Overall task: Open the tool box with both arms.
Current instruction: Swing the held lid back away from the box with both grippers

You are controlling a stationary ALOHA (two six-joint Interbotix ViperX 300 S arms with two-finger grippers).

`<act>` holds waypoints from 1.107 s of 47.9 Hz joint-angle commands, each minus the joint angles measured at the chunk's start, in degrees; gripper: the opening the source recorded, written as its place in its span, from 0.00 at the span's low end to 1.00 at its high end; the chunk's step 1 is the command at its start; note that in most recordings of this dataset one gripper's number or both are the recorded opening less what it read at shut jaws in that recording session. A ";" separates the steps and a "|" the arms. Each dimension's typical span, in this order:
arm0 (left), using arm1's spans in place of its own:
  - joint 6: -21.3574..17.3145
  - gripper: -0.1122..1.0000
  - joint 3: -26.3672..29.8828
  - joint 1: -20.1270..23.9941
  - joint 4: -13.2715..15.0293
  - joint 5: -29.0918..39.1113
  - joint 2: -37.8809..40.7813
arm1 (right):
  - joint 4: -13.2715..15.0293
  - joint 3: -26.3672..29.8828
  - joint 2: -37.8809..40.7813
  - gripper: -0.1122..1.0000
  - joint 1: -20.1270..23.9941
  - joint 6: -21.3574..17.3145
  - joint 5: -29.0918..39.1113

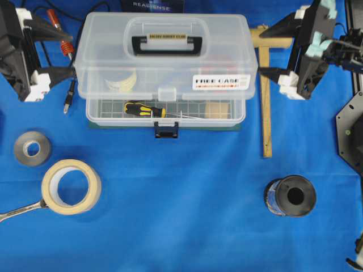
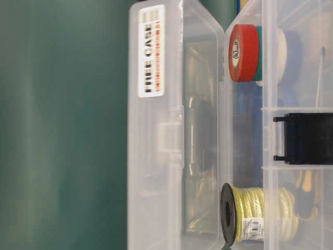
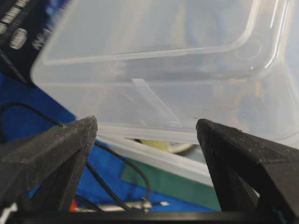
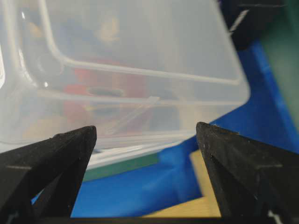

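Observation:
The clear tool box (image 1: 164, 68) stands at the back middle, its black handle (image 1: 167, 44) on top. Its lid (image 3: 154, 70) is raised a little off the base, leaving a gap along the front, and the dark blue latch (image 1: 166, 130) hangs down unfastened. My left gripper (image 1: 71, 52) is open at the box's left end, its fingertips (image 3: 84, 130) just short of the lid's edge. My right gripper (image 1: 261, 52) is open at the right end, mirrored, with the lid's corner (image 4: 140, 93) beyond its fingers (image 4: 79, 140). Nothing lies between either pair of fingers.
A wooden mallet (image 1: 265, 96) lies under the right gripper. A red-handled tool (image 1: 59, 31) and a black cable (image 1: 69, 96) lie by the left one. In front are a grey tape roll (image 1: 32, 148), a masking tape roll (image 1: 71, 186), a wrench (image 1: 20, 211) and a black spool (image 1: 290, 195).

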State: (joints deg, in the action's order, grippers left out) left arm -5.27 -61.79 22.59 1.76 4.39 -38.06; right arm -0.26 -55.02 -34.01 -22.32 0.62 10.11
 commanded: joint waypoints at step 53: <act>-7.47 0.94 9.67 17.31 0.18 -8.26 10.37 | 1.05 9.49 8.88 0.89 -16.44 0.70 -4.83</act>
State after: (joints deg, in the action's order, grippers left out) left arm -12.66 -54.14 39.99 1.76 -2.99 -28.39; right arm 0.53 -47.37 -25.84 -38.85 1.23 5.89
